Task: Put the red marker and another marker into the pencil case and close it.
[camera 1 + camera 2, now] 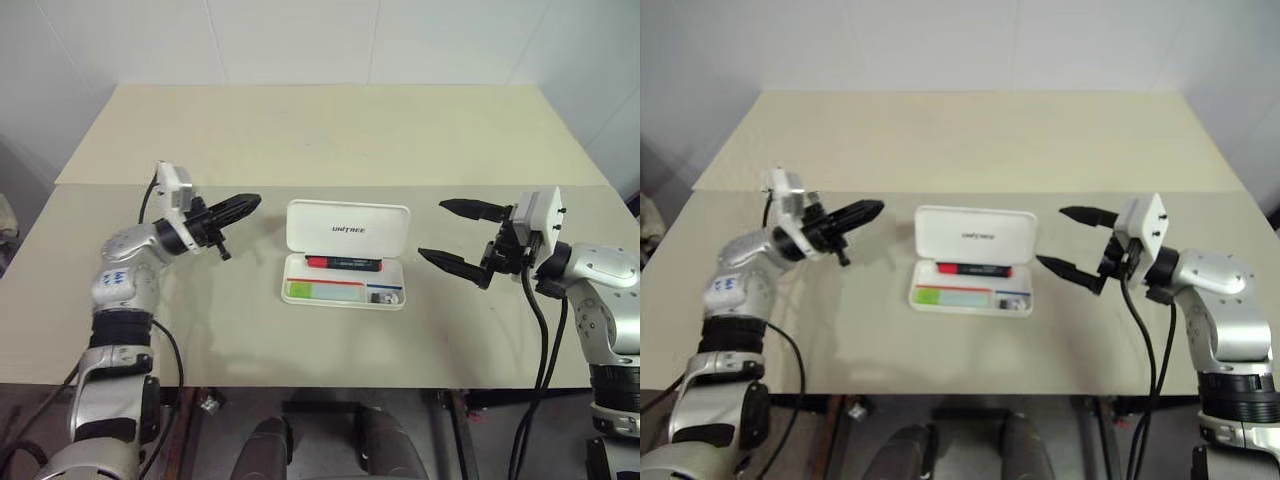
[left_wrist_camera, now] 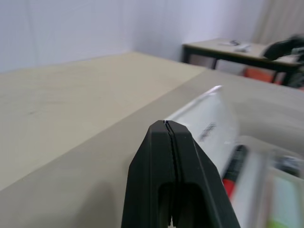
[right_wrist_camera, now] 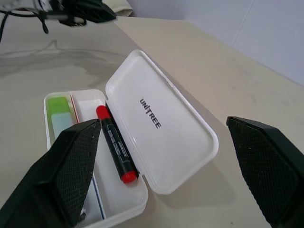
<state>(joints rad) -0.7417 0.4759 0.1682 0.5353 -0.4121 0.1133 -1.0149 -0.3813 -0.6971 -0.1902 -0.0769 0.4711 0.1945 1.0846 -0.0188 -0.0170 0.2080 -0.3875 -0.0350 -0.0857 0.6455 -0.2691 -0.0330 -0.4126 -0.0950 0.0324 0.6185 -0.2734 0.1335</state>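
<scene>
The white hard-plastic rectangular pencil case (image 1: 345, 255) lay open in the middle of the beige table (image 1: 330, 130), with its hinged lid leaning back. The slim red marker (image 1: 341, 264) with black barrel lay in the far part of the tray, along the hinge. The short green highlighter (image 1: 312, 291) with pale mint body lay in the near part. Both markers seemed already inside, so probably only the closing was left. The left gripper (image 1: 243, 205) was to the left of the case, its fingers pressed together and holding nothing, perhaps in order to push the lid. The right gripper (image 1: 455, 235) was to the right of the case, fingers wide apart and empty.
</scene>
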